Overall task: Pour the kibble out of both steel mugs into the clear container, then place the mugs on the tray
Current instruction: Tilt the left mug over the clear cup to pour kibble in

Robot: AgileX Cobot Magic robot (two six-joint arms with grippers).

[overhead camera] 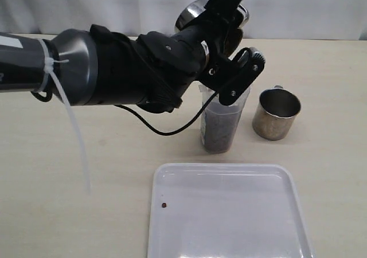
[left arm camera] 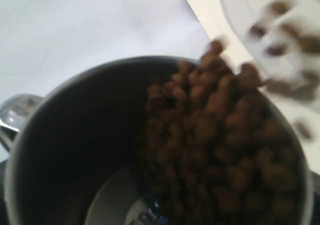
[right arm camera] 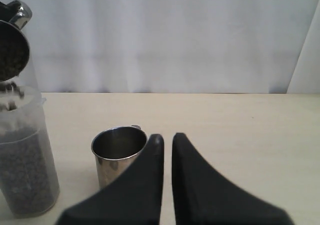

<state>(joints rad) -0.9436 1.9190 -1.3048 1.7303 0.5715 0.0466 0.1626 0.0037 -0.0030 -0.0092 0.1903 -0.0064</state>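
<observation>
My left gripper (overhead camera: 222, 17) is shut on a steel mug (overhead camera: 190, 14) and holds it tipped above the clear container (overhead camera: 221, 126). In the left wrist view, kibble (left arm camera: 220, 145) slides over the rim of this mug (left arm camera: 60, 150) and falls blurred toward the container's mouth. The container is partly filled with kibble (overhead camera: 218, 135). A second steel mug (overhead camera: 276, 113) stands upright to the container's right and looks empty (right arm camera: 117, 152). Some distance from it, my right gripper (right arm camera: 166, 137) is shut with nothing between its fingers. The white tray (overhead camera: 229, 223) lies in front.
One loose pellet (overhead camera: 164, 204) lies on the tray's left part. The left arm's black cable (overhead camera: 166, 129) hangs in front of the container, and a white zip tie (overhead camera: 77, 137) dangles from the arm. A white curtain closes off the back of the table.
</observation>
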